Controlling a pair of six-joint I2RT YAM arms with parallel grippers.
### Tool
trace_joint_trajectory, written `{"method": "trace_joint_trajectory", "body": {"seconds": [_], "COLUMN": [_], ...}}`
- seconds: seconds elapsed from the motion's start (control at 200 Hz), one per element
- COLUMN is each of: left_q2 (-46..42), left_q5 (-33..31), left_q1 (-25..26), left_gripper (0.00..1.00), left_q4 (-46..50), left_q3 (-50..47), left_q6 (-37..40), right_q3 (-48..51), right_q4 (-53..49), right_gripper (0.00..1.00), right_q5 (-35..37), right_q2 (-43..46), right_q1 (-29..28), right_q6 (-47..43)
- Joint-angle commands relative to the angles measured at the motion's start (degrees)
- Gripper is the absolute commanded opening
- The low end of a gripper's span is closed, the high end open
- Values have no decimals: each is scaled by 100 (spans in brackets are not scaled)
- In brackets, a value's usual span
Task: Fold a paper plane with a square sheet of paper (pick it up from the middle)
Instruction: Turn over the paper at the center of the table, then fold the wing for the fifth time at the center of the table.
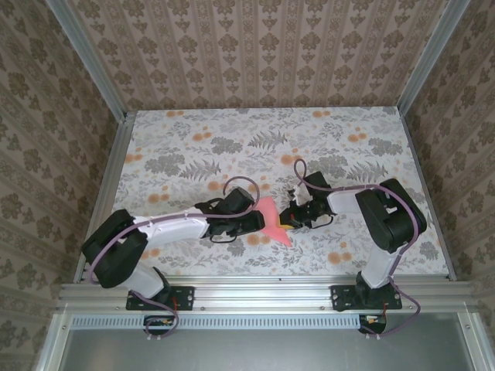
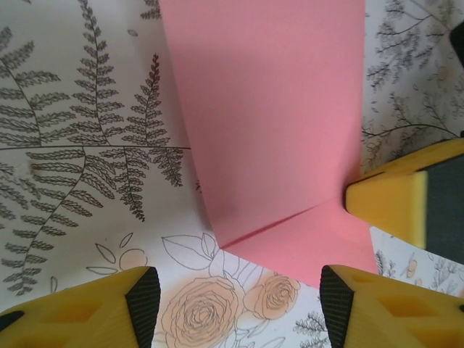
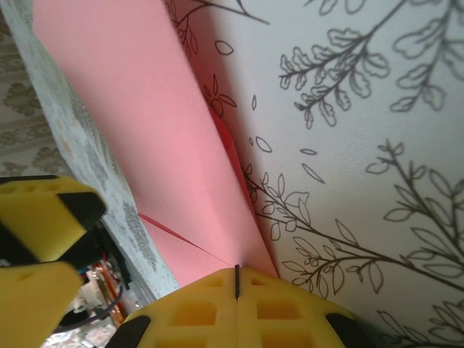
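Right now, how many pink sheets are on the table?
1: the pink sheet at the table's near middle, ahead of the left gripper, its edge pinched in the right gripper. None seems hidden.

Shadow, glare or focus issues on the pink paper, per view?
Top external: even light, no glare, pink paper small in frame. Left wrist: soft shadow over the paper's upper left, crease crisp, left gripper slightly soft. Right wrist: paper shades the printed table beside it, right gripper slightly soft.
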State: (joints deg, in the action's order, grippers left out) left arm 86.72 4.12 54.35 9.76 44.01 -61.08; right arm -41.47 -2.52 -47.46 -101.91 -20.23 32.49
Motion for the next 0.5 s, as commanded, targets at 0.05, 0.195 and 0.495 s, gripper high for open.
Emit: {"method": "trace_joint_trajectory", "body": {"seconds": [0.05, 0.195, 0.495], "left_q2": [200, 388, 697], "left_q5": [8, 4, 91], "left_q1": [36, 40, 45], "left_gripper": [64, 64, 61], "left_q4": [-315, -609, -994], "left_q3": [-24, -119, -58], "left_q6": [-550, -776, -913], "right_q3": [295, 328, 375], "right_q4": [497, 548, 725], "right_gripper": [5, 6, 7], "right_q5": [170, 150, 114], "right_q2": [-287, -288, -434], "right_q1": [89, 124, 155], "right_q6": [285, 309, 391]}}
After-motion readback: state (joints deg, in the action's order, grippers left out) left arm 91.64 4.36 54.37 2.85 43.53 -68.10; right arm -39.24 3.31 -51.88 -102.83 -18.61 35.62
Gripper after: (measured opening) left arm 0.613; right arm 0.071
